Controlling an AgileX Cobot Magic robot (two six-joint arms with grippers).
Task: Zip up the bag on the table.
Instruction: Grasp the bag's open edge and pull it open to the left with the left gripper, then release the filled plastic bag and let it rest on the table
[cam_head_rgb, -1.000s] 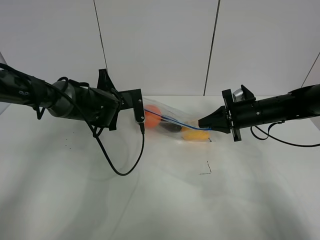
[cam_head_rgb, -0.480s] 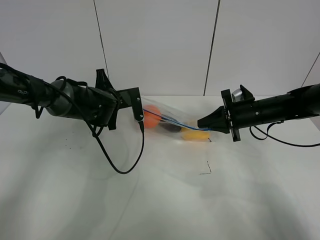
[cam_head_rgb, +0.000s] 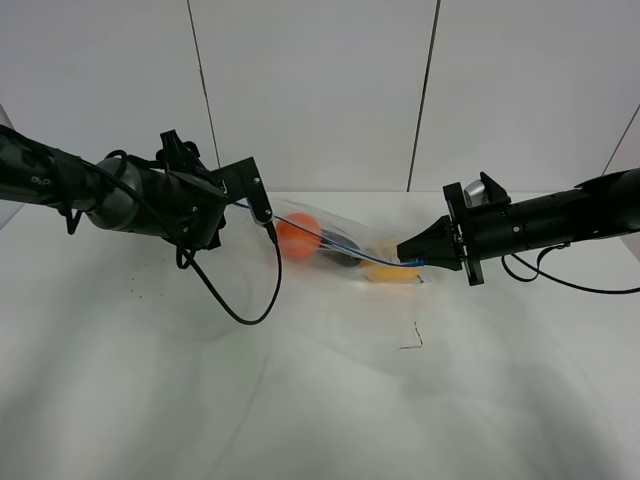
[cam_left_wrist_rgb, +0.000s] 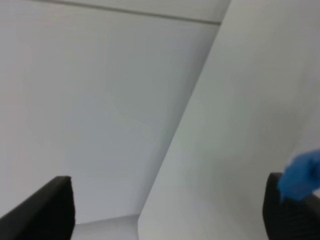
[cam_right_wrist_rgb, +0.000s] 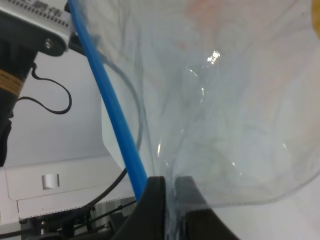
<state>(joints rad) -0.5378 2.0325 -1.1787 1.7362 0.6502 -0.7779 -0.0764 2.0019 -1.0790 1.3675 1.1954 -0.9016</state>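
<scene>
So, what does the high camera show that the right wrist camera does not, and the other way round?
Only the high view: the thin dark mark on the table. Only the right wrist view: the two fingers pressed together on the plastic edge. Both: the bag, the yellow thing in it, its blue strip, and the right gripper.

High cam: above the table's (cam_head_rgb: 320, 400) front edge, angled down toward its back edge. Left wrist cam: looks past my left fingers (cam_left_wrist_rgb: 45, 210) at the wall. Right wrist cam: tight on the bag (cam_right_wrist_rgb: 225, 125), facing my left arm (cam_right_wrist_rgb: 12, 70); high cam sees both too.
</scene>
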